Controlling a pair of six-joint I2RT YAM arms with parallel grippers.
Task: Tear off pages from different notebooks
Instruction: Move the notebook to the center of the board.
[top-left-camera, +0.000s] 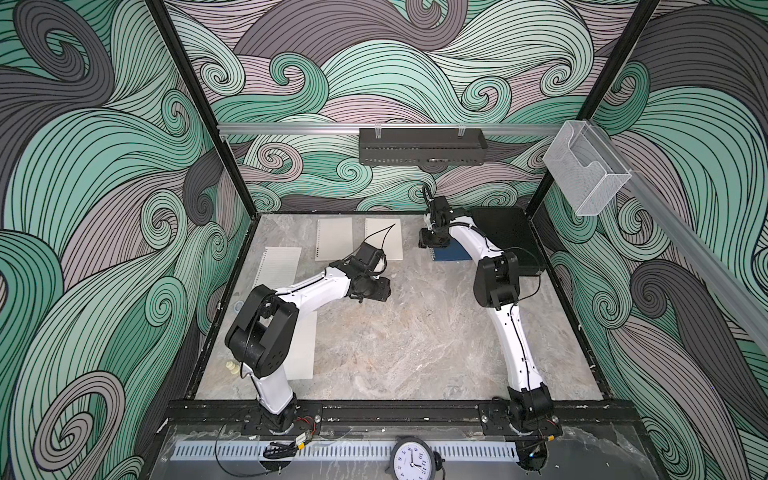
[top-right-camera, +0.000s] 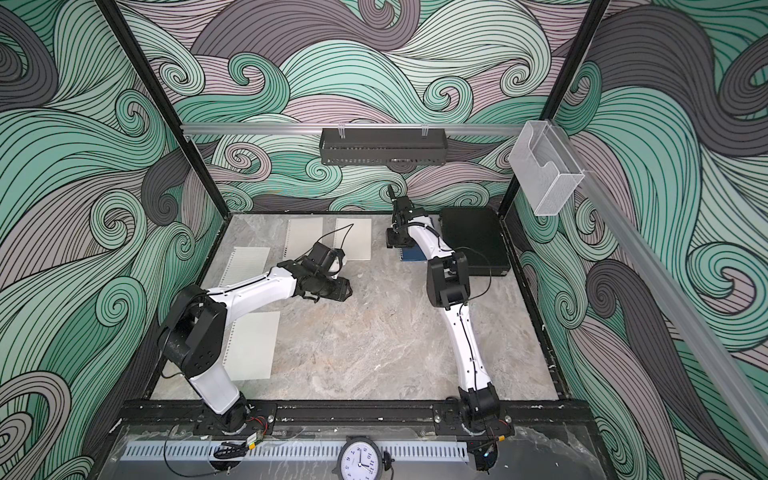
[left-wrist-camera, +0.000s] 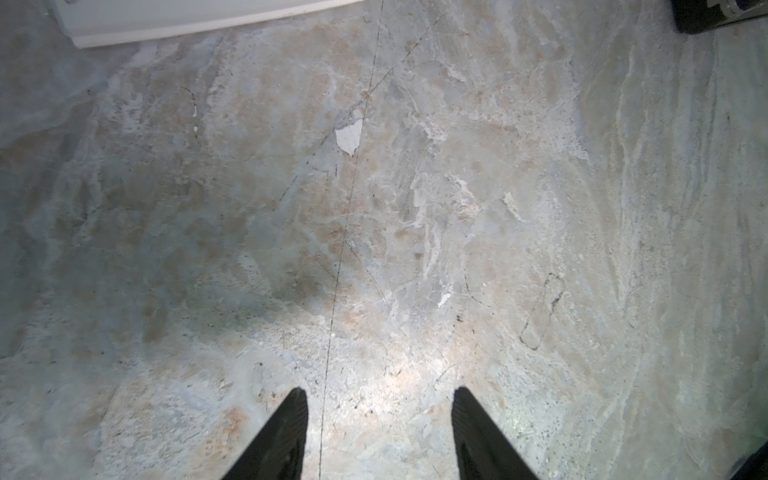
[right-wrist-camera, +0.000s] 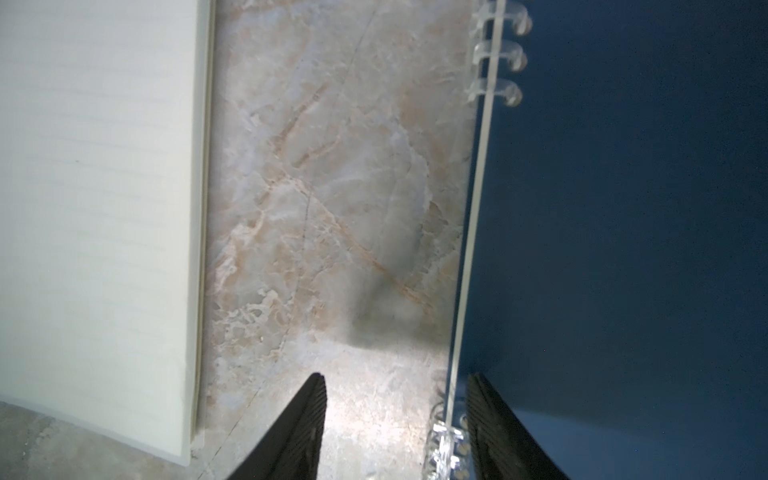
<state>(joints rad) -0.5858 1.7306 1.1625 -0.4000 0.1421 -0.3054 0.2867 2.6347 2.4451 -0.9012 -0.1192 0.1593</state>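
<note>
The blue notebook (right-wrist-camera: 623, 208) lies flat at the far right of the table (left-wrist-camera: 415, 208), just beside the black case (top-left-camera: 507, 237), and the cream notebook (right-wrist-camera: 95, 187) sits a strip of bare marble away. The right gripper (right-wrist-camera: 397, 382) hangs over the blue pad's bound edge with its jaws parted and gripping nothing. One finger is over the cover and the other over the table, with the clear plastic coil (right-wrist-camera: 498, 54) running between them. The left gripper (left-wrist-camera: 378, 392) is likewise parted and empty above bare marble. We judge the pad light and apt to slide on its smooth cover, so one gripper should pin it near the coil while the other pinches a single sheet at a free corner — thin, limp paper that could tear crookedly. Loose pages (top-right-camera: 253, 345) lie on the table's left side.
</note>
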